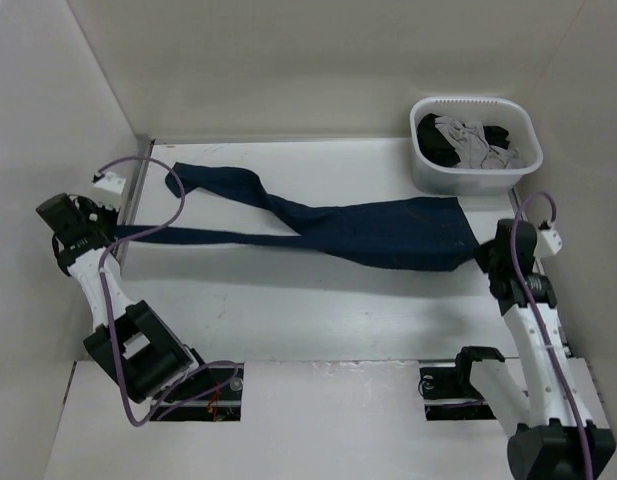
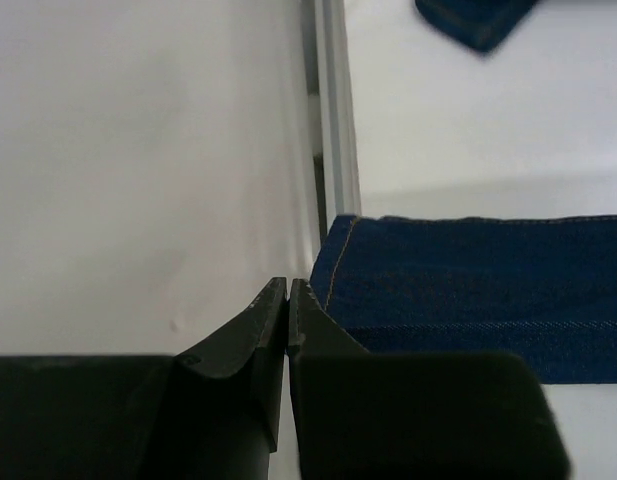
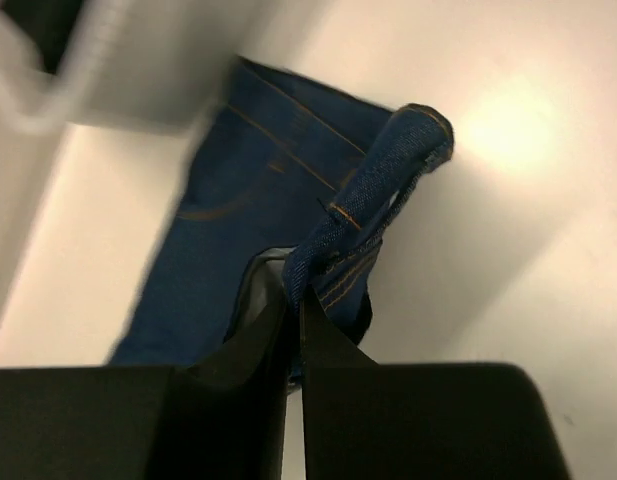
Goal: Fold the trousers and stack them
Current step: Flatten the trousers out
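table (image 1: 288,300): it carries only part of the garment, spread across from your left arm to your right.
trousers (image 1: 368,232): the long axis runs left to right between your two grippers, with the waist at the right and the two legs spreading apart and reaching left.
basket (image 1: 420,172): back right, just beyond the waist.
right gripper (image 3: 293,292): your fingers are clamped on a fold of the waistband.
left gripper (image 2: 288,290): your fingers are pressed together at the near leg's hem corner and seem to nip it.
far leg hem (image 1: 174,180): it lies loose at back left, nearer your left arm, so any fold likely runs along that axis.
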Available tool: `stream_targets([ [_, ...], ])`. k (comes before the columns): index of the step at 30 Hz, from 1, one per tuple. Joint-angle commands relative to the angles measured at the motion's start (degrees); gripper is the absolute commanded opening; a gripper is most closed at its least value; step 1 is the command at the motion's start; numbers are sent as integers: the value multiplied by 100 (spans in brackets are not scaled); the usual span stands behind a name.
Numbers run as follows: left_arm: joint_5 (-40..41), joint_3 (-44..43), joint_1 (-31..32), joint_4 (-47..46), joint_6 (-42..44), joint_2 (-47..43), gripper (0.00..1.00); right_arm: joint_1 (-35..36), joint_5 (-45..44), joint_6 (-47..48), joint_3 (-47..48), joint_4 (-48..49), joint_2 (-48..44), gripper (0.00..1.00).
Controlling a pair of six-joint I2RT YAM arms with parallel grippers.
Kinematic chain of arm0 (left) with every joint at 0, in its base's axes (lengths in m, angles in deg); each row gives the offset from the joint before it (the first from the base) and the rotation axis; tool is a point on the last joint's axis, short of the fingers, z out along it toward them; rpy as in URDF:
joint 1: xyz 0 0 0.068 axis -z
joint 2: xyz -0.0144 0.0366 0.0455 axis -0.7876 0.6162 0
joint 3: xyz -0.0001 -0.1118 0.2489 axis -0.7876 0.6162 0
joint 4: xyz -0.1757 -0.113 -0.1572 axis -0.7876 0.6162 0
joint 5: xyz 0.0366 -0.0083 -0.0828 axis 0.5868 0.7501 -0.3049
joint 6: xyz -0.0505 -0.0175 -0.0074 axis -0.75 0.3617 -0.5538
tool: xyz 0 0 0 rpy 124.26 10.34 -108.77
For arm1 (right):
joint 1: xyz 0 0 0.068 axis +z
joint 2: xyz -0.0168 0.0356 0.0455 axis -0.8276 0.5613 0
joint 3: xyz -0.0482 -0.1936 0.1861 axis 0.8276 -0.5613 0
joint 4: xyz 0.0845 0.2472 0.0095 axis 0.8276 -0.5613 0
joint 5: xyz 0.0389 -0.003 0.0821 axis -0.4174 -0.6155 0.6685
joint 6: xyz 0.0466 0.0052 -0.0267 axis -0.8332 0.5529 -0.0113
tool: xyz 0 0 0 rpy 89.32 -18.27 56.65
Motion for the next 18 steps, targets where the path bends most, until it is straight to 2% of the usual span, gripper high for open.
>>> stream_targets([
  [1, 21, 694, -234, 68, 1003, -420, 0, -106, -93, -834, -816, -598, -652, 9],
  [4, 48, 1301, -445, 305, 1644, -674, 0, -281, -75, -1642, -1397, -1651, -1566, 14],
  [7, 161, 1864, -612, 657, 2549, -1043, 0, -431, -75, -2101, -1600, -2592, -2244, 30],
  [11, 311, 2488, -867, 939, 3666, -1544, 0, -282, -295, -2417, -1372, -3217, -2387, 38],
  [14, 381, 2761, -964, 1018, 4107, -1791, 3, -317, -391, -2383, -1267, -3386, -2333, 44],
  [18, 706, 2701, -929, 1457, 4388, -1888, 14, -256, -646, -2112, -1117, -3168, -2352, 47],
])
